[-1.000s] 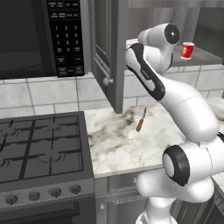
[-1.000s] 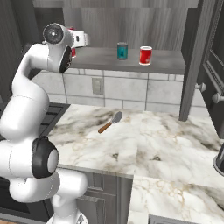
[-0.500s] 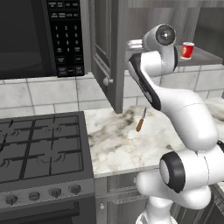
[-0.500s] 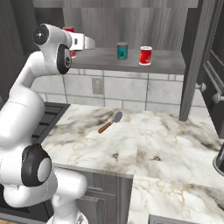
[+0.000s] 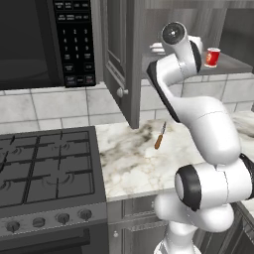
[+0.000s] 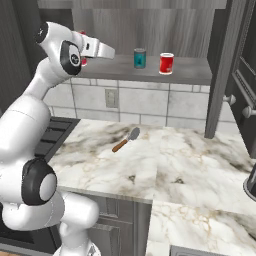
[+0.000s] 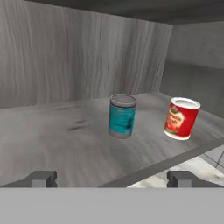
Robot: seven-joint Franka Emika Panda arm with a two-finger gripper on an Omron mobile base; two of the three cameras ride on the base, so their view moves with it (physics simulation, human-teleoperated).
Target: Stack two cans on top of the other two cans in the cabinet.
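The teal can [image 7: 122,116] and the red can with a white band [image 7: 181,118] stand upright and side by side on the cabinet shelf [image 7: 57,140], a small gap between them. In the right base view the teal can [image 6: 140,58] is left of the red can [image 6: 166,63]. My gripper [image 6: 110,51] hovers at shelf height to the left of both cans, pointing at them. It is open, and nothing sits between its fingertips [image 7: 41,178]. A bit of red [image 6: 83,61] shows behind my wrist; I cannot tell what it is. The red can [image 5: 212,57] also shows past my arm.
The cabinet's grey door [image 5: 119,59] hangs open left of the shelf, and another door [image 6: 222,65] stands open on the right. A wooden-handled spatula [image 6: 125,141] lies on the marble counter [image 6: 190,165]. The black microwave [image 5: 44,39] and stove [image 5: 44,168] are to the left.
My arm's upper joints have swung over and the hand has crept slightly toward the cans. The cans have not moved and the gripper has stayed open.
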